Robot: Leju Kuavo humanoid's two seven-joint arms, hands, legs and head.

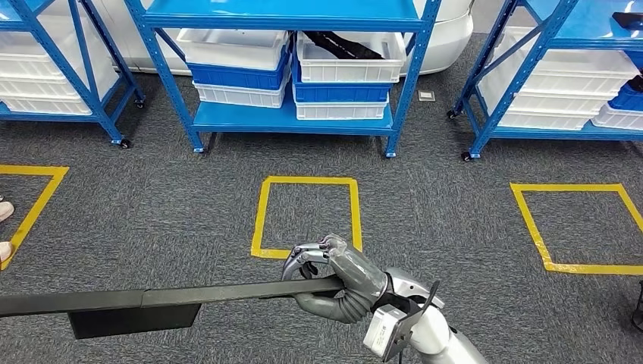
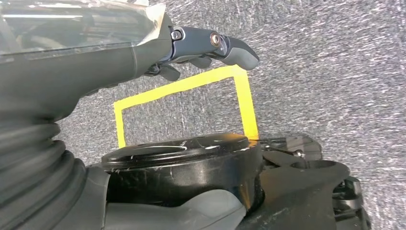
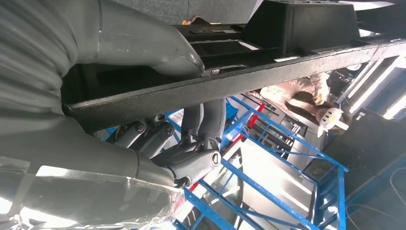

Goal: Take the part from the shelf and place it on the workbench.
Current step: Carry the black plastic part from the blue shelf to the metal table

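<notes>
So the part [image 1: 152, 299] is already off the shelf and in transit, I'd say: a long flat black bar with a boxy block hanging under it near the left, stretching almost level from the left edge of the head view across to the middle, above the grey carpet [image 1: 455, 227]. It looks like rough, matte painted metal up close in the right wrist view, kind of gritty. Its right end sits in the right hand [image 1: 337, 279], fingers curled over the top and the thumb wrapped underneath, so a proper grip. The left hand [image 2: 210, 48] hangs over the carpet beside a yellow tape square [image 2: 246, 100]; its fingers are open. Behind, the blue steel shelf [image 1: 292, 117] carries stacked white and blue plastic bins [image 1: 349, 64]. No counter visible, so my guess is the next move is turning to find it while keeping that long bar level.
</notes>
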